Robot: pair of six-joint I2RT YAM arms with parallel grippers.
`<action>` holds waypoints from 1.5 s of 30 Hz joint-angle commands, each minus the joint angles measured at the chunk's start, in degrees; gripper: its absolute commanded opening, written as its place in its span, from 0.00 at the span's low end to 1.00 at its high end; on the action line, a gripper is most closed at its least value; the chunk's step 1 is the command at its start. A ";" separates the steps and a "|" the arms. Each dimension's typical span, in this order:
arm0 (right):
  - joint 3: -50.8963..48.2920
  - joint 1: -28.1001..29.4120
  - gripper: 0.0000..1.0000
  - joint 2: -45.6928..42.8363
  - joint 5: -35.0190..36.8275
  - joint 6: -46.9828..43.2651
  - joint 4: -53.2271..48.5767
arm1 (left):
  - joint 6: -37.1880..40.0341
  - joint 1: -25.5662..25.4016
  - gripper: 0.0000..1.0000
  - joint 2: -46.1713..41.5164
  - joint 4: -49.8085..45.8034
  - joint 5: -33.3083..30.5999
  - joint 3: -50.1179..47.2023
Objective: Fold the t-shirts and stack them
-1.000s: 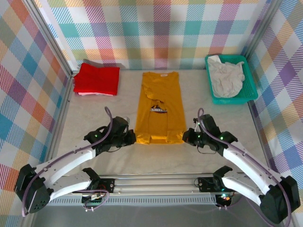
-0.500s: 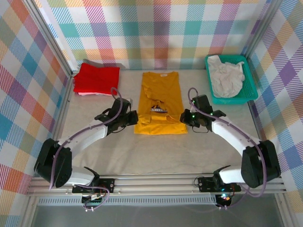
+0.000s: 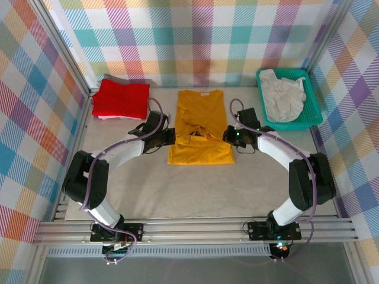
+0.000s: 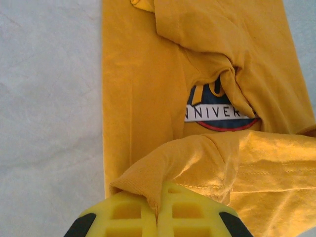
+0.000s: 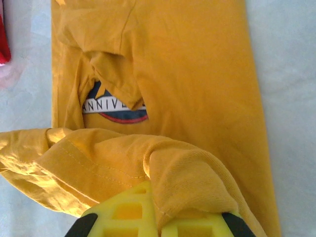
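Mid-fold on mustard tee, centre of table. L fingers clamped on hem's left corner, R fingers clamped on right corner; hem raised just short of logo. Carry both corners level, same pace, toward collar; lay hem square, then let go. Room: red tee far-left, off-white tee in teal basket far-right, both apart from mustard tee. Back wall near collar, so don't overshoot.

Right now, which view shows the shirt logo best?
Left wrist view: the logo on the yellow shirt is largest, letters readable. Right wrist view shows it smaller; from above it is tiny.
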 commanded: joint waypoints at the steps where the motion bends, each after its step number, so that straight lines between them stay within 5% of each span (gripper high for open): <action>1: 3.93 -1.07 0.00 2.72 -0.79 -2.04 1.90 | 3.20 1.64 0.00 3.52 0.32 1.23 4.40; 3: 5.69 -1.58 0.00 4.82 -0.73 -2.07 1.61 | 4.00 2.08 0.00 6.12 -0.36 0.95 7.10; 4: 6.94 -1.87 0.07 6.22 -0.79 -2.38 1.21 | 4.61 2.22 0.07 7.47 -0.48 0.74 8.56; 6: 9.66 -2.49 0.20 8.86 0.82 -2.45 0.19 | 6.30 2.72 0.36 10.31 -0.39 0.34 12.08; 8: 14.58 -3.96 0.45 12.72 1.46 -3.15 -1.25 | 8.03 3.96 0.42 14.75 -1.48 0.92 18.44; 10: 23.64 -5.70 0.54 17.75 1.43 -3.43 -8.20 | 8.58 5.71 0.51 19.71 -5.55 1.62 27.19; 14: 28.67 -7.52 0.48 16.80 -0.52 -3.69 -11.19 | 10.49 6.82 0.50 20.13 -11.64 3.28 36.06; 19: 13.84 -5.06 0.44 4.30 -3.53 -5.97 -3.92 | 7.22 4.95 0.52 7.06 -4.66 3.67 19.96; 22: 4.49 -3.67 0.23 -0.94 -5.94 -4.81 0.52 | 4.55 3.13 0.49 1.81 0.11 3.31 8.60; 26: -0.63 -1.37 0.01 -1.93 -6.34 -5.23 3.15 | 3.34 -0.23 0.30 -0.35 5.74 2.55 -0.74; 32: -1.69 0.39 0.00 4.32 -6.23 -2.42 8.86 | 0.75 -2.45 0.16 5.43 11.28 4.31 -3.23; 45: 1.68 0.71 0.00 13.99 -2.45 0.79 13.09 | 1.72 -4.67 0.16 16.95 11.18 -0.73 4.73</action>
